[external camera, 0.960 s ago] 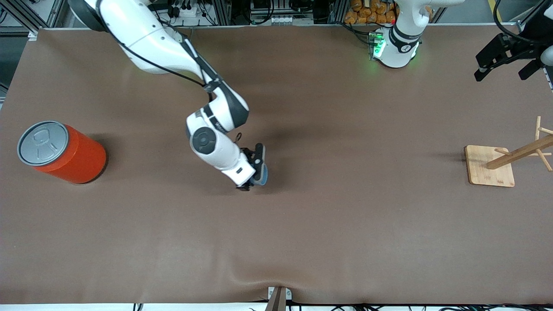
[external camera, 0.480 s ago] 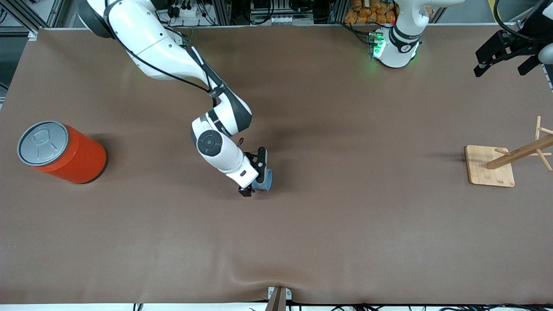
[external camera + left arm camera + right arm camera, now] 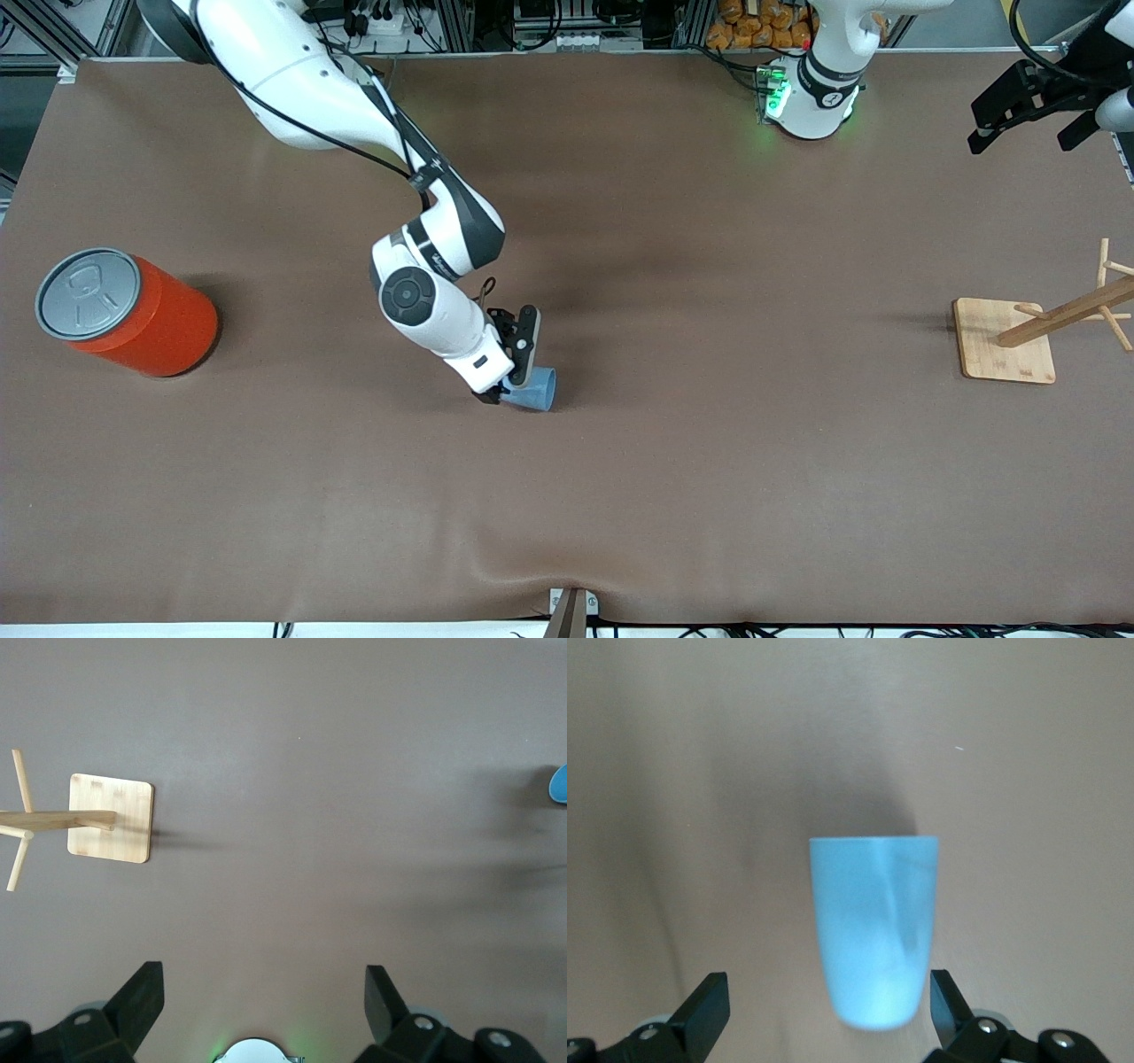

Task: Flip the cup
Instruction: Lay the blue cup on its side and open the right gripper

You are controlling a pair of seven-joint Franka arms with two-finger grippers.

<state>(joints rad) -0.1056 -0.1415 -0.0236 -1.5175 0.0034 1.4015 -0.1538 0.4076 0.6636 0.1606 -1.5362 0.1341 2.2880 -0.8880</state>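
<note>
The small light-blue cup [image 3: 534, 391] lies on its side on the brown table, its open rim toward the left arm's end. My right gripper [image 3: 508, 386] is low over it, open, with the cup's closed end between its fingers. In the right wrist view the cup [image 3: 874, 926] sits close to one finger [image 3: 946, 997], with a wide gap to the other, and neither finger grips it. My left gripper [image 3: 1019, 111] waits open and empty above the table's left-arm end [image 3: 261, 992]. An edge of the cup [image 3: 560, 784] shows in the left wrist view.
A large orange can [image 3: 133, 312] with a grey lid stands at the right arm's end. A wooden peg rack [image 3: 1045, 328] on a square base stands at the left arm's end and also shows in the left wrist view [image 3: 106, 819].
My right gripper has shifted toward the front camera. The cup has come with it and tipped over, now showing its whole side on the table. The left gripper drifted slightly.
</note>
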